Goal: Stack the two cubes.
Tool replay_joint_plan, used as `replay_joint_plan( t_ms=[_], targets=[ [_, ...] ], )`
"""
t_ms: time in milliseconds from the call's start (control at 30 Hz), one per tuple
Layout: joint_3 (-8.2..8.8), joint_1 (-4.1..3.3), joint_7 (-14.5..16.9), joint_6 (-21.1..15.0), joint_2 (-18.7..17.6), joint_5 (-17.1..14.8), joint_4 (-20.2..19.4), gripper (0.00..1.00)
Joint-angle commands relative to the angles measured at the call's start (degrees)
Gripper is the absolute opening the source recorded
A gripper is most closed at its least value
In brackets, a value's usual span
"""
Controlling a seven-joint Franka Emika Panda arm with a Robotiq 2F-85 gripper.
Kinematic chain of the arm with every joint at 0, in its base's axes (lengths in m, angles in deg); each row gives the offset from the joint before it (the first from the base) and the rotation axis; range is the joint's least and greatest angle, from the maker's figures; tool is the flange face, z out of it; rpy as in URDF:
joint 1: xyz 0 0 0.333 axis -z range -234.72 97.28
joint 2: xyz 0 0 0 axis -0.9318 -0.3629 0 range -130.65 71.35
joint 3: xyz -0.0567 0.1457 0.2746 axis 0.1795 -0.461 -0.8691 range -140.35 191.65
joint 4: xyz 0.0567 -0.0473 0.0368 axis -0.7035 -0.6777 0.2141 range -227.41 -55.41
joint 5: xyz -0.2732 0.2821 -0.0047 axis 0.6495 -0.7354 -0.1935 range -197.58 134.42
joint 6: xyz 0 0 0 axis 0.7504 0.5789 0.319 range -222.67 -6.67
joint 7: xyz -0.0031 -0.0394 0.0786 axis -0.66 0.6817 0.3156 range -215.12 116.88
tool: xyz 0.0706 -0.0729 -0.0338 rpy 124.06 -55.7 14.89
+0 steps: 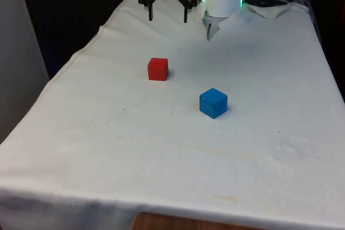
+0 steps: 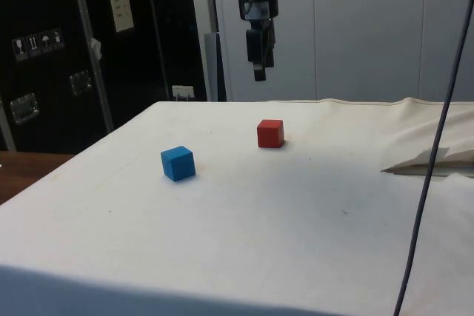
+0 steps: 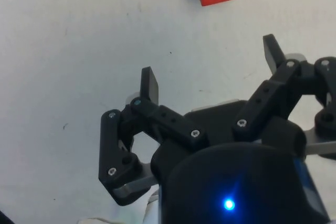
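The gripper (image 1: 167, 13) is held high above the table's (image 1: 161, 149) far edge, its fingers spread apart with nothing between them. The red cube (image 1: 158, 69) sits toward the middle of the table, the blue cube (image 1: 213, 103) nearer the front edge, well apart. No cube is grasped yet, so the approach step is judged in hand. Next, a descent over one cube is called for, fingers straddling it.
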Motion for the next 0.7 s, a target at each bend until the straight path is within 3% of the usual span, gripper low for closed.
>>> replay_joint_plan(
  t_ms=[0, 200, 533, 667],
  targets=[
    [0.06, 0.0, 0.06, -0.06, -0.23, 0.0, 0.0, 1.0],
    [0.74, 0.34, 1.43, -2.69, -2.18, -1.32, -0.23, 1.0],
    [0.74, 0.29, 0.97, -3.5, -3.55, -0.86, -0.06, 1.0],
    [0.69, 0.29, 1.43, -5.61, -4.58, -1.66, -0.34, 1.0]
  ],
)
